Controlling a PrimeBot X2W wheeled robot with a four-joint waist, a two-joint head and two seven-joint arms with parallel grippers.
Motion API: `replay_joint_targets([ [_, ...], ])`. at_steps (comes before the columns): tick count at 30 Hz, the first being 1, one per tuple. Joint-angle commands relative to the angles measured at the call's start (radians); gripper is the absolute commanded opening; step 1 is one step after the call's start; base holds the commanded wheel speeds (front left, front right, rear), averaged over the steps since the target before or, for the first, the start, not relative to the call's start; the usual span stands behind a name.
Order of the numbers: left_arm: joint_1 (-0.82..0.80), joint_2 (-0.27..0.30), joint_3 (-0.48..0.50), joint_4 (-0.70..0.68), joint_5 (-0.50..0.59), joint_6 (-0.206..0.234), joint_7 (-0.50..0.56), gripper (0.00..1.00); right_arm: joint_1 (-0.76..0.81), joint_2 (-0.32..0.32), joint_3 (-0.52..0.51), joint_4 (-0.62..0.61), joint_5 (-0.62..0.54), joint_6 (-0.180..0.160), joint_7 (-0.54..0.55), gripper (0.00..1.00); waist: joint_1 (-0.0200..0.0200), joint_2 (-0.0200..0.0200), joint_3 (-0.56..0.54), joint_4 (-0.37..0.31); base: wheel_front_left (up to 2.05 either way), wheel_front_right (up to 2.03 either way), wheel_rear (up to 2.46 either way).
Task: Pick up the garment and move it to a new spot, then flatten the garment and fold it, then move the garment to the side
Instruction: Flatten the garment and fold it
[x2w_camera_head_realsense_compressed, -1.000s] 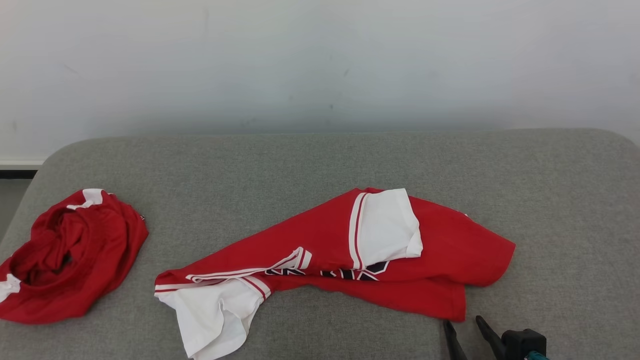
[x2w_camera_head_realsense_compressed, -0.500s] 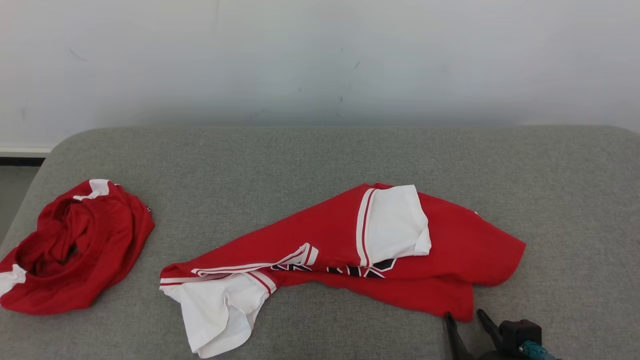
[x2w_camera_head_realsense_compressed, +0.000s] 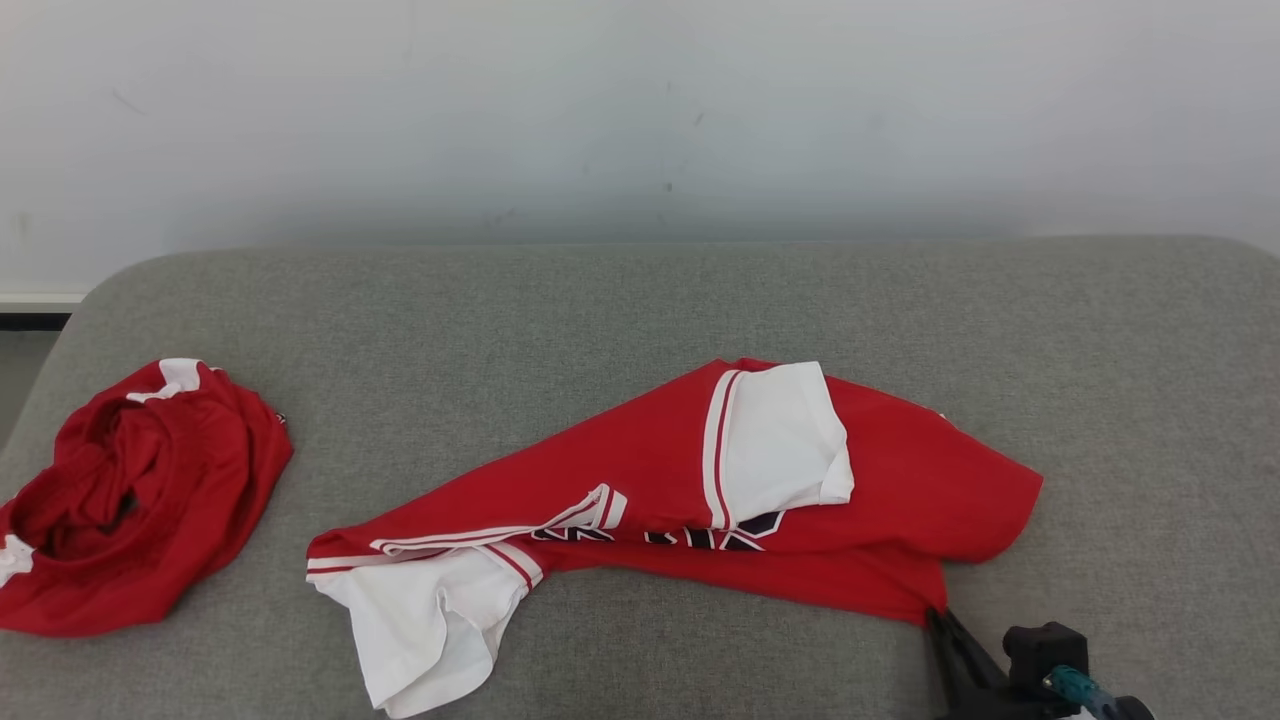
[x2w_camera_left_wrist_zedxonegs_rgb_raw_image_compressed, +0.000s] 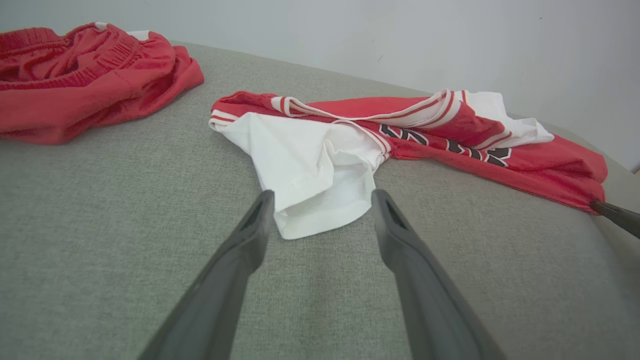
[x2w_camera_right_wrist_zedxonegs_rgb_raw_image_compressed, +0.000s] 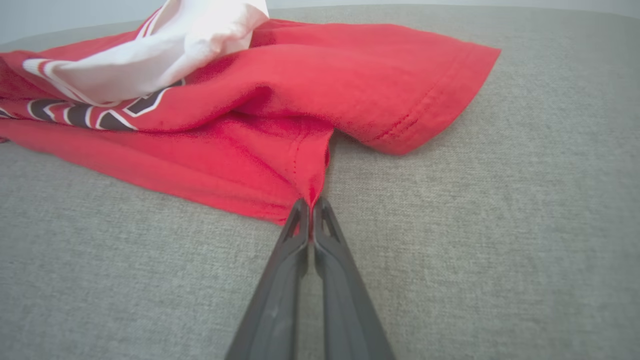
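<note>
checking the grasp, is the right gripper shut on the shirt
Shut on the shirt: the right gripper pinches its red corner, tips together.

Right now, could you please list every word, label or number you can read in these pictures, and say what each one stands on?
No text reads whole.
On the red and white jersey: dark, white-edged block letters across the front, cut off by a fold and the white sleeve; unreadable.
On the crumpled red garment: a tiny mark at its edge, too small to read.
On the grey cushion: none.
</note>
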Motion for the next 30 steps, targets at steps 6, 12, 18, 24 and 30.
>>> replay_joint_targets([
  [6, -0.015, -0.001, -0.006, -0.001, 0.031, 0.001, -0.003, 1.00, 0.030, -0.041, -0.012, -0.030, -0.018, 0.000, -0.001, 0.00, -0.0001, -0.0001, 0.005, -0.020, 0.00, 0.00, 0.00],
  [12, -0.034, 0.010, -0.013, 0.056, 0.130, 0.047, -0.003, 1.00, 0.032, -0.046, -0.012, -0.036, -0.022, 0.000, -0.001, 0.00, -0.0001, -0.0001, 0.012, -0.035, 0.00, 0.00, 0.00],
  [18, -0.084, 0.018, 0.014, 0.152, 0.156, 0.110, -0.003, 1.00, 0.023, -0.031, -0.005, -0.041, -0.020, 0.000, -0.001, 0.00, -0.0001, -0.0001, 0.019, -0.037, 0.00, 0.00, 0.00],
  [24, -0.130, 0.030, 0.026, 0.199, 0.157, 0.118, -0.003, 1.00, 0.017, -0.031, 0.003, -0.042, -0.015, 0.000, -0.001, 0.00, -0.0001, -0.0001, 0.022, -0.038, 0.00, 0.00, 0.00],
  [30, -0.169, 0.034, 0.023, 0.263, 0.162, 0.120, -0.003, 1.00, 0.005, -0.034, 0.007, -0.044, -0.018, 0.000, -0.001, 0.00, -0.0001, -0.0001, 0.026, -0.046, 0.00, 0.00, 0.00],
])
